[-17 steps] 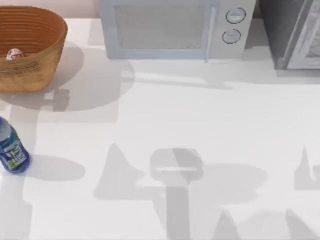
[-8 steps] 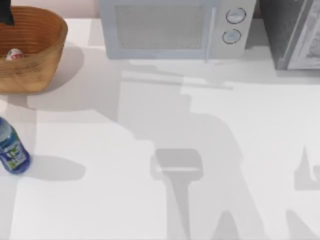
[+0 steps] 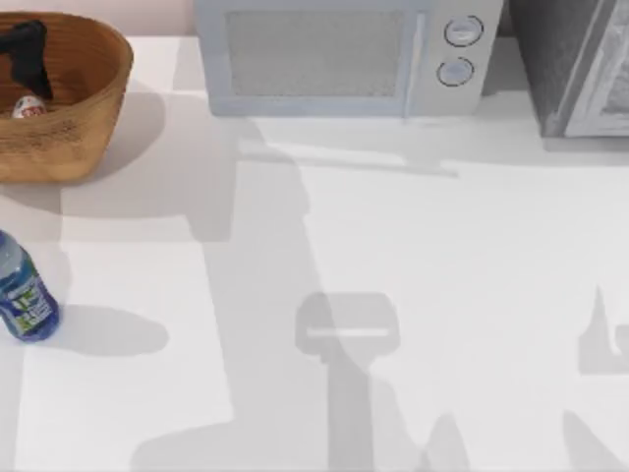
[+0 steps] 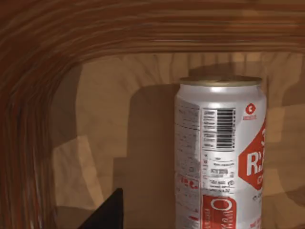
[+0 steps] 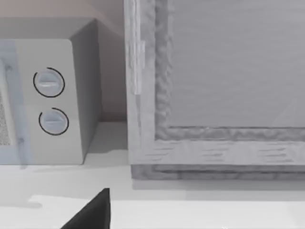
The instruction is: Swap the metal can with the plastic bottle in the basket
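The left gripper (image 3: pixel 32 61) hangs over the can (image 3: pixel 27 106) inside the basket (image 3: pixel 93 108), far left. I cannot tell how wide its fingers are. Best to drop straight, straddling the can clear of the wall.

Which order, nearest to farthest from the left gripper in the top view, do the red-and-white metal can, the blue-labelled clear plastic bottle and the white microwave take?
Measured from the left gripper, inside the woven wicker basket:
1. Red-and-white metal can, in the basket just beside the gripper.
2. Blue-labelled clear plastic bottle, on the table's left edge.
3. White microwave, at the back centre.
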